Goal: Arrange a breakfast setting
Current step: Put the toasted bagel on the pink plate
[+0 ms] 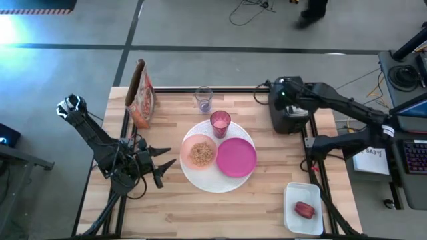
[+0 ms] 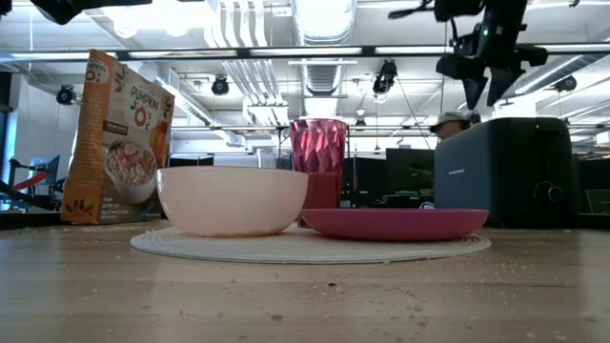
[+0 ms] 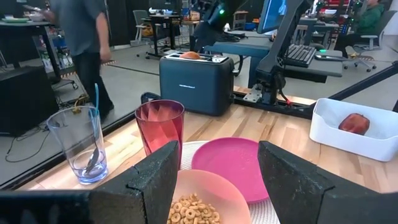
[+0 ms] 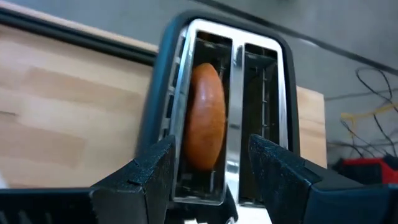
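Observation:
A large white placemat (image 1: 215, 181) lies mid-table. On it rest a magenta plate (image 1: 236, 158) and a pale pink bowl (image 1: 200, 153) of cereal. A pink cup (image 1: 220, 123) stands at the white placemat's far rim. The teal-handled spoon (image 3: 96, 112) stands in a clear tumbler (image 1: 203, 100). The brown bun (image 4: 205, 115) sticks up out of a slot of the black toaster (image 1: 288, 115). My right gripper (image 4: 211, 168) hangs open above that slot, touching nothing. The red food (image 1: 305, 211) lies in a white tray (image 1: 291, 200). My left gripper (image 1: 165, 168) is open and empty left of the bowl.
A cereal box (image 1: 141, 93) stands at the far left of the table. The white tray sits at the near right corner. A person (image 3: 81, 37) walks in the room beyond the table's far edge. Bare wood lies along the near edge (image 1: 220, 213).

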